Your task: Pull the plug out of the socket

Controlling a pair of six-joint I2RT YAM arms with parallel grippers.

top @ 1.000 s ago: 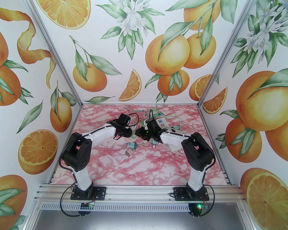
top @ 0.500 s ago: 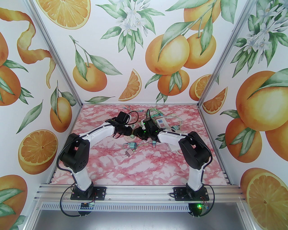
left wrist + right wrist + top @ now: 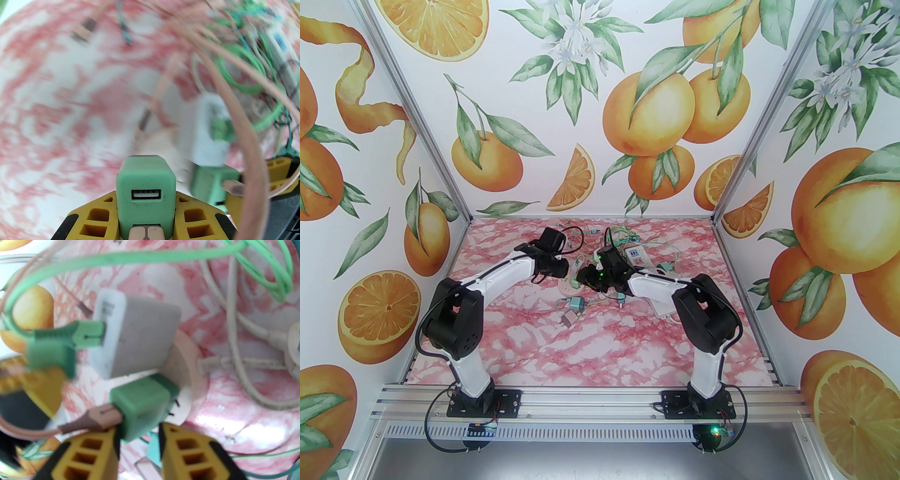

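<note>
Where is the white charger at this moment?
The white charger is at the centre of the right wrist view, on the beige socket, just above the green plug.

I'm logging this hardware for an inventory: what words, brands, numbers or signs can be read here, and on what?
None is legible.
Label on the white charger: too blurred to read.
Blue and red marks on the power strip: too small.
No print seen on the green adapter in the left gripper.

Left hand [image 3: 145,201] clamps a green USB charger plug [image 3: 145,175]
</note>
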